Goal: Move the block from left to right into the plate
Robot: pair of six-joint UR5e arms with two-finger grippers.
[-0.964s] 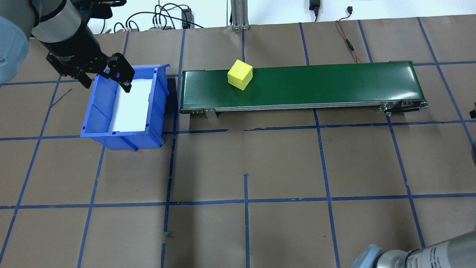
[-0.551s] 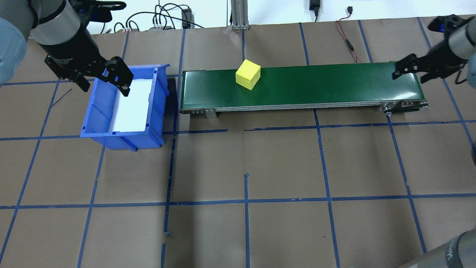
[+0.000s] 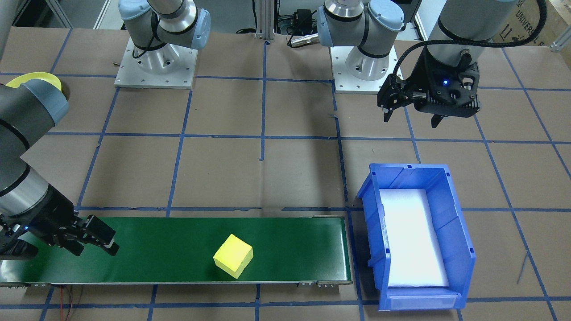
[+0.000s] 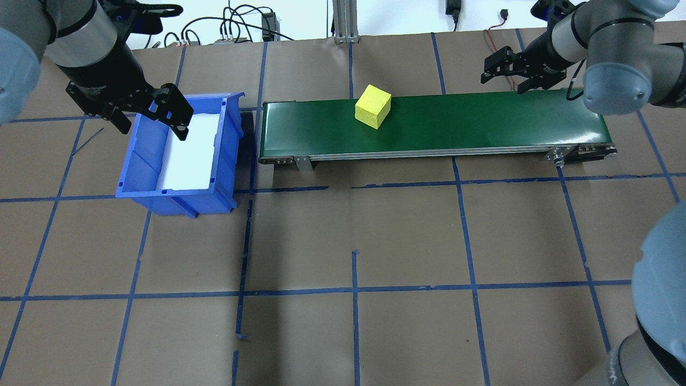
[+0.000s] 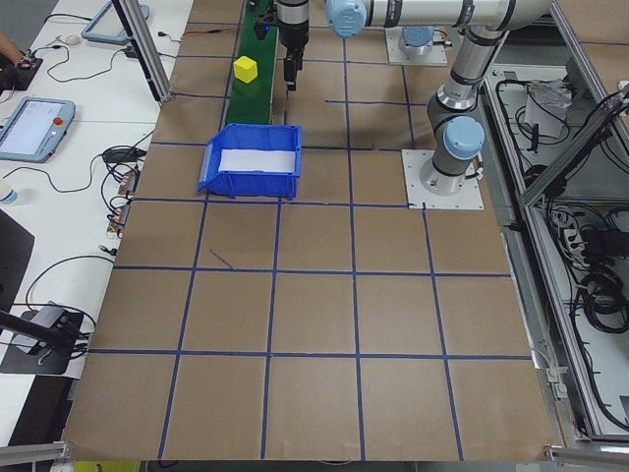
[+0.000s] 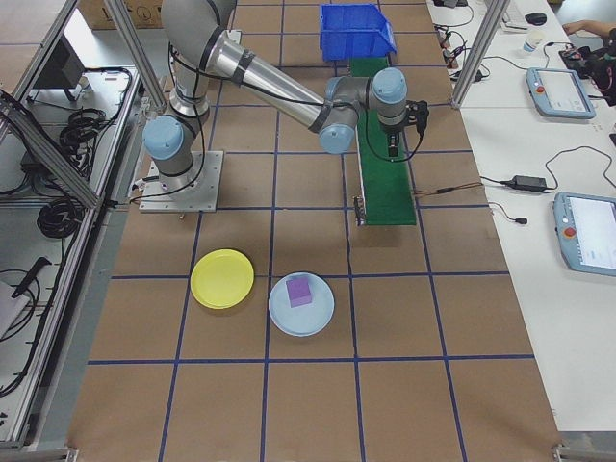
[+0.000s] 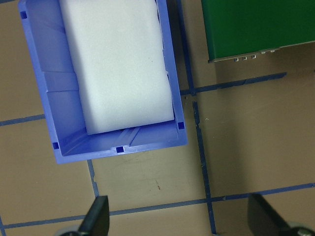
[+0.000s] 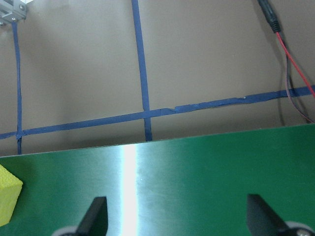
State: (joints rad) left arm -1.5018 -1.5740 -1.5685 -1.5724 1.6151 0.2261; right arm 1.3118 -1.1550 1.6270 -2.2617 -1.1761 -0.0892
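Yellow block (image 4: 373,106) sits mid-conveyor belt (image 4: 482,123); the released right gripper (image 4: 506,67), near the belt's far end, risks mistiming its grab.

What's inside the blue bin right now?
Only a white foam liner covers the floor of the blue bin; no block is in it. Whatever lies beneath the liner is hidden.

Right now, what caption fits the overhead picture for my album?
A yellow cube block rides the long green conveyor belt while the open right gripper waits above.
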